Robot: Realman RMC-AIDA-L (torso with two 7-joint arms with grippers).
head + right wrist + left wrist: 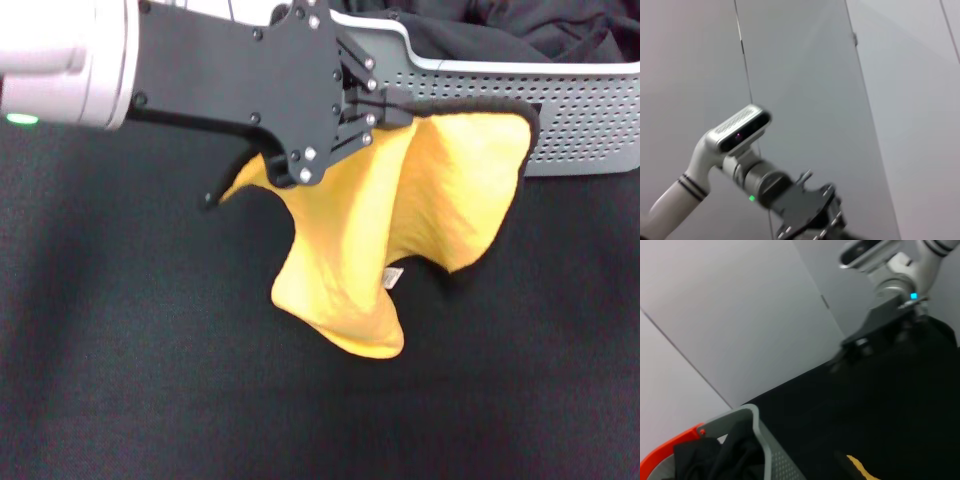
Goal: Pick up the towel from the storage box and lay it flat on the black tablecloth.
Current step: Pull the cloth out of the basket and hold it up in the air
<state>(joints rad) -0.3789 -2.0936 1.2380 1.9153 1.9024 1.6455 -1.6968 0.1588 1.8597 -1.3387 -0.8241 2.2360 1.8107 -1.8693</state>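
Observation:
My left gripper (392, 106) reaches in from the left and is shut on the top edge of the towel (400, 220), just in front of the storage box (590, 110). The yellow-orange towel hangs in folds, its black edging along the top and its white care tag (392, 278) showing. Its lower end lies on or just above the black tablecloth (130, 350). One towel corner (862, 471) shows in the left wrist view. My right gripper (860, 345) is above the tablecloth's right side.
The storage box holds black garment fabric (500, 25). In the left wrist view the box (760, 440) has an orange part on its rim. Grey wall panels (805, 75) stand behind. The left arm (765, 185) shows in the right wrist view.

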